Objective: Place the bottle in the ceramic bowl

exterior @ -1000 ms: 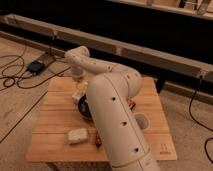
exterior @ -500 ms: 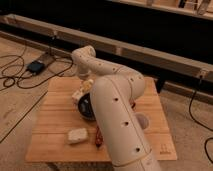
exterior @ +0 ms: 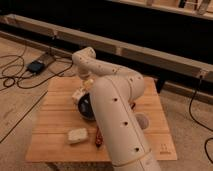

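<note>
Although open or closed cannot be told, the tool is recorded just above the bottle, beside the left rim of the bowl on the bench; the bottle is judged light, stiff, smooth plastic, best taken across its body.

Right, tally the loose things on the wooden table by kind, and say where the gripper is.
Cream-white plastic bottle: 1
Dark glossy ceramic bowl: 1
Pale squarish block: 1
White translucent cup: 1
Small red-orange items, half hidden by the white arm: 2
Total: 6 that can be made out
The gripper hangs over the bowl's far rim, beside the bottle; whether it is open or closed cannot be told.
</note>
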`<state>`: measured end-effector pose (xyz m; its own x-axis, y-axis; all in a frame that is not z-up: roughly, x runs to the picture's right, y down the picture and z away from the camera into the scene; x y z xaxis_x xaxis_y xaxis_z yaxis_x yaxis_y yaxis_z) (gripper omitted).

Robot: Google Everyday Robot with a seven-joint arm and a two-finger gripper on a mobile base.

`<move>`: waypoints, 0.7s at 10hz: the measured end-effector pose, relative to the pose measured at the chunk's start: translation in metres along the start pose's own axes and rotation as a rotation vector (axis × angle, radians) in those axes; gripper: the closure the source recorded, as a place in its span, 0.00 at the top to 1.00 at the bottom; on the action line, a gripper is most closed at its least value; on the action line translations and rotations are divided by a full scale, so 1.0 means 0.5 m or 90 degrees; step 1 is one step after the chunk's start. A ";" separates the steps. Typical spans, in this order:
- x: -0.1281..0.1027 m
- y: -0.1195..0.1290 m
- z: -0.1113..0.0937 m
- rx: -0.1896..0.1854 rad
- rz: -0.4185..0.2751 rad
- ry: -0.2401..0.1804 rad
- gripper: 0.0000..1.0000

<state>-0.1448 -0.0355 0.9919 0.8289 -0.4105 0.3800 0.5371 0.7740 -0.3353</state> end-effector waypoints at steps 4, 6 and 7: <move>-0.036 0.020 0.013 0.002 -0.014 -0.009 0.80; -0.057 0.032 0.017 -0.003 -0.025 -0.017 0.68; -0.064 0.036 0.017 -0.006 -0.032 -0.019 0.58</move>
<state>-0.1631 -0.0041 0.9812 0.7956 -0.4343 0.4223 0.5798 0.7480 -0.3232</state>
